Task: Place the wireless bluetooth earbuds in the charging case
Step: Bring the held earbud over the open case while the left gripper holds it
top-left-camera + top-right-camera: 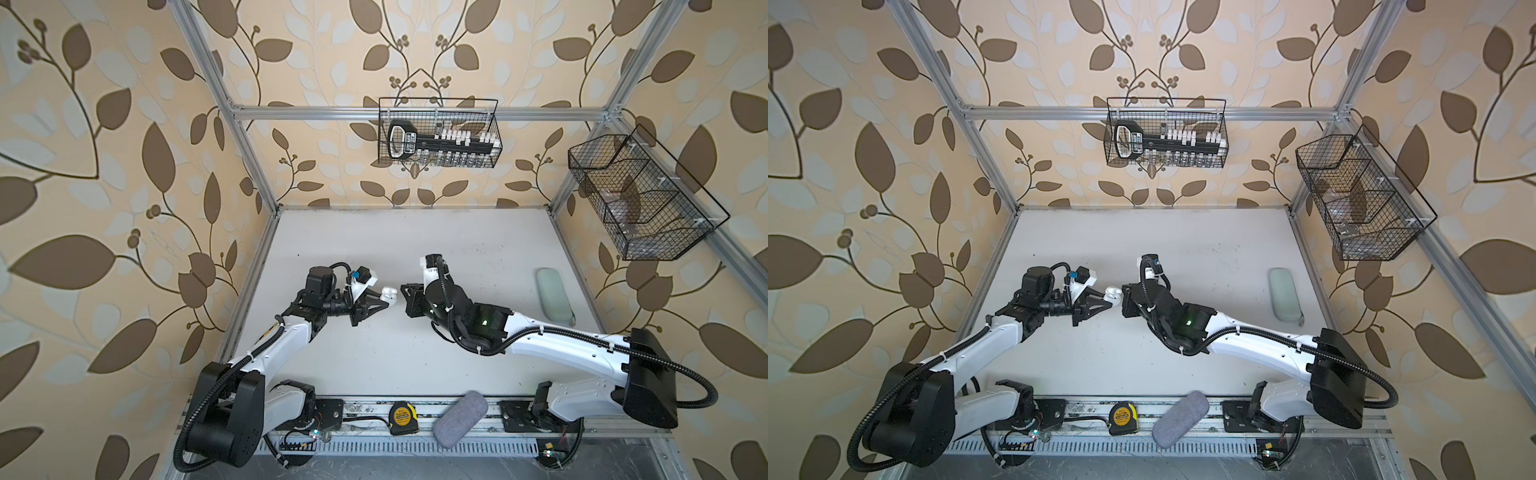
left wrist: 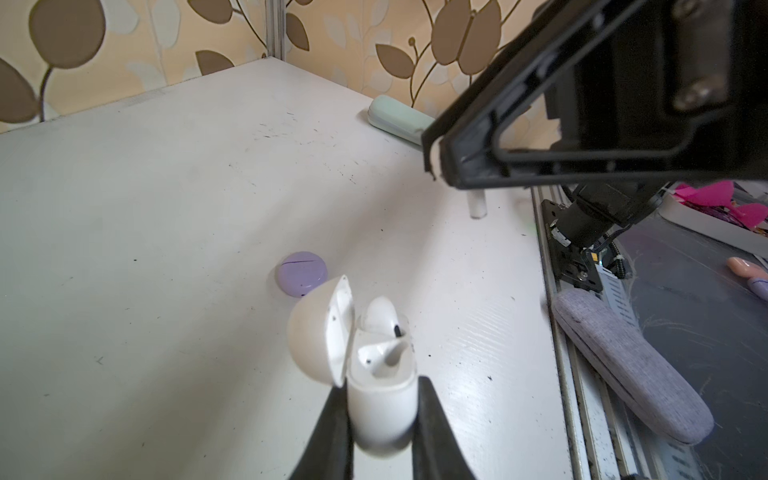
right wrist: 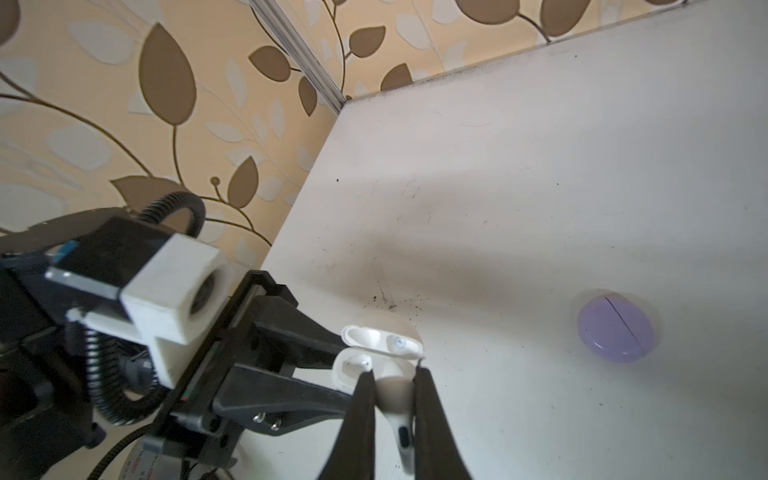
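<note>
Two robot arms meet over the middle of the white table (image 1: pixel 415 249). Each reaches inward from its base at the near rail with the elbow bent, so the grippers face one another almost tip to tip in both top views. The left gripper (image 2: pixel 381 388) is clamped across the base of the white charging case (image 2: pixel 380 415), holding it clear of the table. Its lid (image 2: pixel 316 332) is swung open and the sockets are turned toward the other arm. The right gripper (image 3: pixel 394 376) is pinched on the stem of a white earbud (image 3: pixel 392 401), the bud's head leading, just beside the case mouth; whether it touches the rim cannot be told. The job looks about half done for the white set. One seated earbud (image 2: pixel 380 309) appears to stand in the socket farther from the left fingers, while the nearer socket shows empty and awaits the bud in the right claw. A closed lavender case (image 3: pixel 617 326) lies on the table nearby, apart from both arms. No lavender earbuds are in view, and whether that case holds its pair cannot be told. What is left, by this reading, is a short, well-aimed push into the open socket, a release, and closing the lid.
</note>
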You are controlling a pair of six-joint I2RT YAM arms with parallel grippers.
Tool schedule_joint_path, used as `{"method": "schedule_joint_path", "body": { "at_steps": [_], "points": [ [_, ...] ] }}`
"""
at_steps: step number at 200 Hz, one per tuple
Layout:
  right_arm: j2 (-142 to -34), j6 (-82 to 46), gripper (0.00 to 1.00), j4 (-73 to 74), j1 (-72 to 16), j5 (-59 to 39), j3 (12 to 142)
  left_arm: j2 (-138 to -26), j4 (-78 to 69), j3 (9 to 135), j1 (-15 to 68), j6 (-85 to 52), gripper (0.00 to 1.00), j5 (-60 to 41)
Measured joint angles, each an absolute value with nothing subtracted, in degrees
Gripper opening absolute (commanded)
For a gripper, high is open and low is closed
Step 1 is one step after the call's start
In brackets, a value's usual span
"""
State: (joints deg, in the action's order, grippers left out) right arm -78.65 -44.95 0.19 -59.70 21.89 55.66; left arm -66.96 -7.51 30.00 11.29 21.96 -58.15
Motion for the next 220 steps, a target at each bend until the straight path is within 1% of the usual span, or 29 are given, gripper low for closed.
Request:
{"method": "schedule_joint_path", "body": {
  "at_steps": [105,220],
  "points": [
    [-82.96,-44.97,0.05,11.77,-60.6,21.15,55.29,-66.96,-7.49,30.0,11.29,21.96,0.05,-56.49],
    [-87.68,-45.63,0.05,14.9,-59.11,18.59,55.29,-66.96,-7.49,30.0,11.29,21.96,0.05,-56.45]
  ]
}}
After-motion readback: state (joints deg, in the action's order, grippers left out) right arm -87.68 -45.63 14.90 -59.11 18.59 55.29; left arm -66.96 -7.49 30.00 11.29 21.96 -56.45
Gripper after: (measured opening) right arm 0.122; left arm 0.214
